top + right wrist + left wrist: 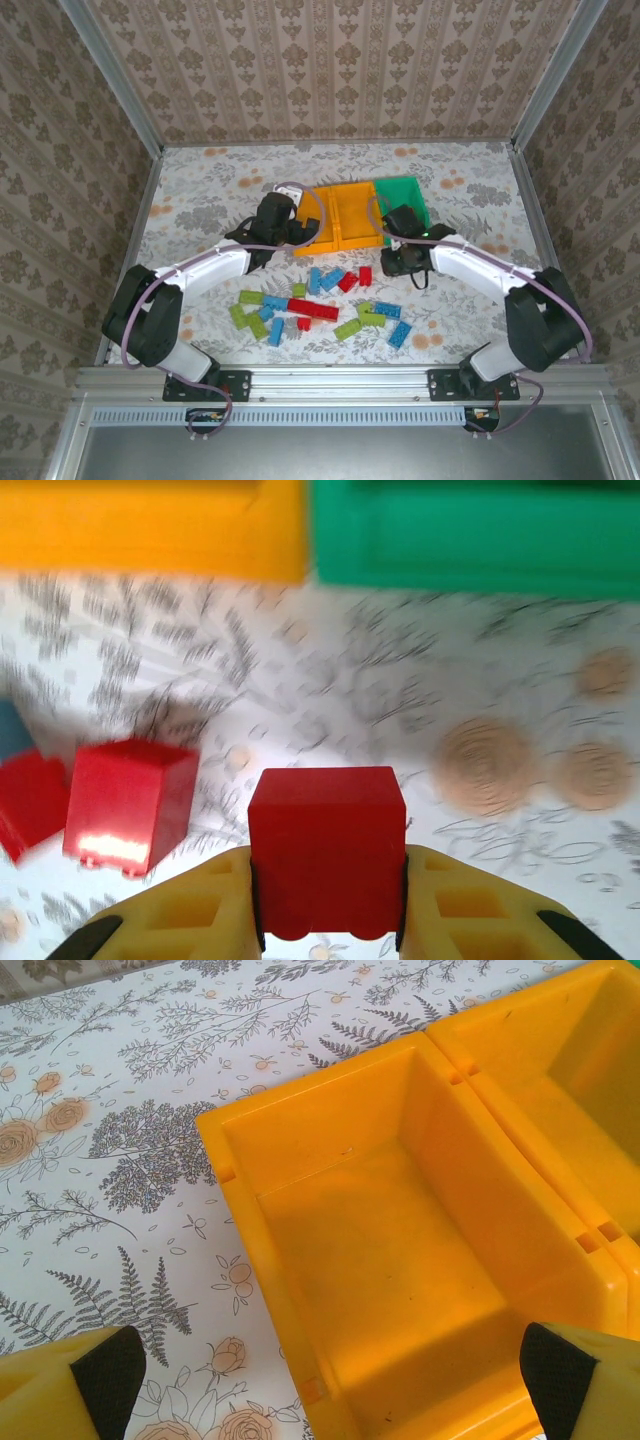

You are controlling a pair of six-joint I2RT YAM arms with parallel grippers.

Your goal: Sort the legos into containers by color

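A: What do we see at the far left?

B: We see the left claw (335, 1380) spread wide, holding nothing. It hangs above the near-left corner of the left orange-yellow bin (400, 1260). From its wrist we look slantwise down onto that bin's floor.

A: And moving right from there?

B: The middle orange-yellow bin (362, 215) is joined to the first, and the green bin (400, 192) closes the row. All three stand on the flowered table (200, 190), towards its far half.

A: Where are the legos (320, 305)?

B: They are scattered on the table in front of the bins, between the two arms. We can pick out lime green ones mostly at the left of the heap and blue ones mixed through it. A long red brick (312, 308) lies near the middle, and two short red ones are at the edge nearest the bins.

A: And the right claw (327, 908)?

B: It is pressed onto a red brick (327, 850), one finger against each side. It sits just in front of the green bin's near wall, beside another red brick (130, 805) lying on the table to its left. The pinched brick is off the table.
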